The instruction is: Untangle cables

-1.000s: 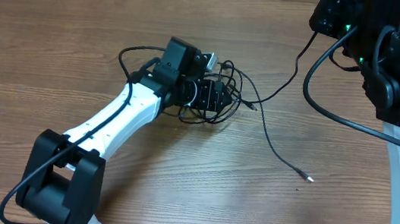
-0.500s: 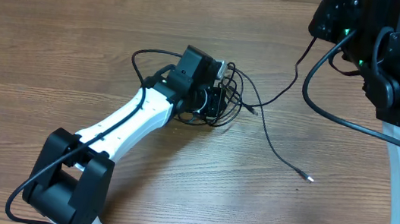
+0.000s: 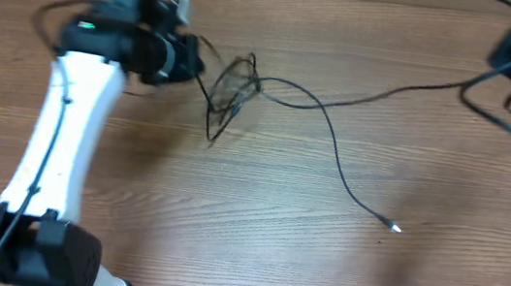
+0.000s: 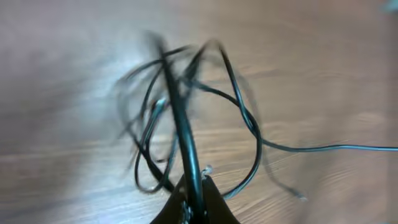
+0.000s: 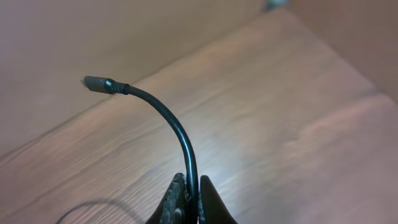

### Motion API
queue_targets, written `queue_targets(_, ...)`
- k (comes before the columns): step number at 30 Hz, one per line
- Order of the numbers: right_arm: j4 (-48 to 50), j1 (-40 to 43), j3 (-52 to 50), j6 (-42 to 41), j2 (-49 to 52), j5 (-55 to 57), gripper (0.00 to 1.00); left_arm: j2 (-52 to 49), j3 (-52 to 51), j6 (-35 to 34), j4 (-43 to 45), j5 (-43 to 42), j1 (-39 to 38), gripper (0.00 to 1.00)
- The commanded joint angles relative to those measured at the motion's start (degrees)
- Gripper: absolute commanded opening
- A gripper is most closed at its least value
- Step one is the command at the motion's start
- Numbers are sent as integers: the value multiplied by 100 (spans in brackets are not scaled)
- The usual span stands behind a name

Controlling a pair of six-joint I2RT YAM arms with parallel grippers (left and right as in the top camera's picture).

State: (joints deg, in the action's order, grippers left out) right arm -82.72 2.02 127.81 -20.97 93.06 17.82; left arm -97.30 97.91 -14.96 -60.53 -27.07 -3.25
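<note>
The left gripper [image 3: 195,59] is clenched on a strand of the cables [image 3: 233,89]. In its wrist view the fingers [image 4: 217,211] pinch one black cord, and the loops beyond are blurred. The knot of cables sits just right of that gripper, near the far side of the worktop [image 3: 251,260]. I cannot tell whether it is touching the wood. From the knot, one cord [image 3: 389,91] stretches toward the upper right, and another [image 3: 342,168] trails down across the wood to a small plug [image 3: 394,227] lying free. The right gripper [image 5: 191,199] is clenched on a cord whose plug end [image 5: 98,83] arches up beyond its fingers.
</note>
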Motion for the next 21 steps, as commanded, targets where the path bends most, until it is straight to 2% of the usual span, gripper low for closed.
queue_targets(1, -46, 420, 52, -24, -144, 164, 4, 186, 396, 669, -92, -1471, 264, 4)
queue_targets(6, -125, 610, 50, -22, -142, 50, 4, 197, 459, 756, 332, -3373, 490, 4)
queue_targets(8, -125, 608, 50, -22, -136, 33, 4, 199, 459, 756, 518, -3506, 485, 4)
queue_targets(9, -127, 608, 50, -24, -131, 2, 4, 199, 459, 774, 553, -3307, 472, 4)
queue_targets(11, -157, 608, 50, -22, -114, 11, 4, 199, 457, 769, 472, -2599, 472, 4)
queue_targets(14, -271, 610, 48, -4, -68, 173, 4, 199, 457, 697, 162, -984, 479, 4)
queue_targets(19, -533, 612, 44, -302, 61, 1622, 4, 199, 457, 153, -319, 1886, 485, 4)
queue_targets(21, -643, 651, 42, -629, 96, 2142, 4, 199, 457, 66, -398, 2551, 485, 4)
